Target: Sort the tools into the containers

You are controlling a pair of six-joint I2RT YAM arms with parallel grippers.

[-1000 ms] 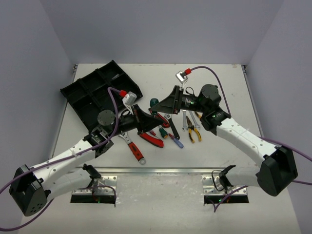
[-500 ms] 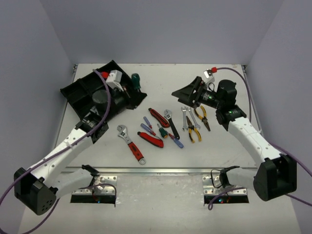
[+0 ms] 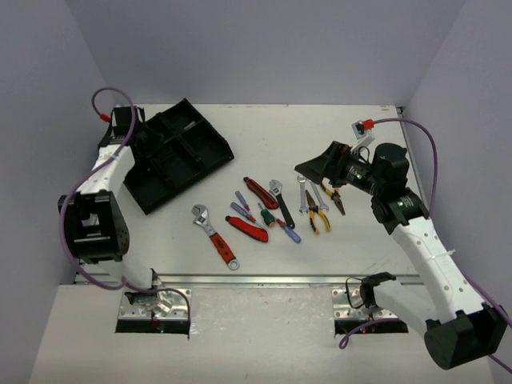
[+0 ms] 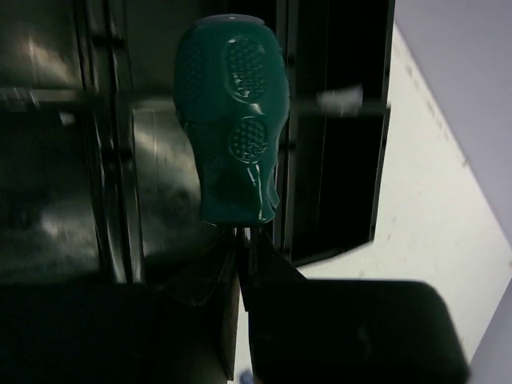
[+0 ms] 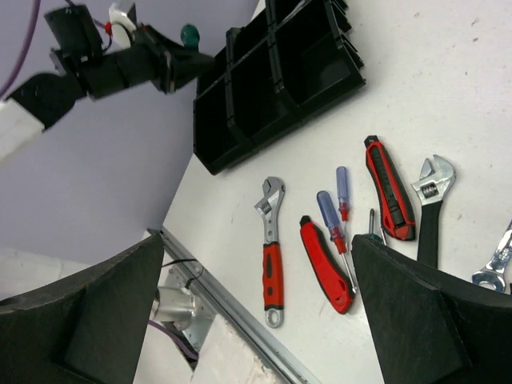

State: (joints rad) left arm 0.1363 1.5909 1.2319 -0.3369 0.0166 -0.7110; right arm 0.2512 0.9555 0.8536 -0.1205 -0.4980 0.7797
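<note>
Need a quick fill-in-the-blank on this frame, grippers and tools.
1. The left gripper is shut on a ___-handled screwdriver.
2. The right gripper is ___.
3. The divided tray is ___ in colour.
4. The pliers have ___ handles.
Missing words: green; open; black; yellow.

Clamped by the shaft in the closed left gripper (image 4: 240,244): a green-handled screwdriver (image 4: 232,120), dimpled grip pointing straight out from the fingertips. Just beyond it, the black divided tray (image 3: 186,157), set askew. Ahead of the wide-open right gripper (image 3: 310,168), loose and lying flat: a red-handled adjustable wrench (image 3: 216,237) farthest off, two red utility knives (image 3: 249,230), small blue screwdrivers (image 3: 242,202), a black-handled wrench (image 3: 281,203). Nearest its fingers, silver spanners (image 3: 306,190) and yellow-handled pliers (image 3: 315,214).
</note>
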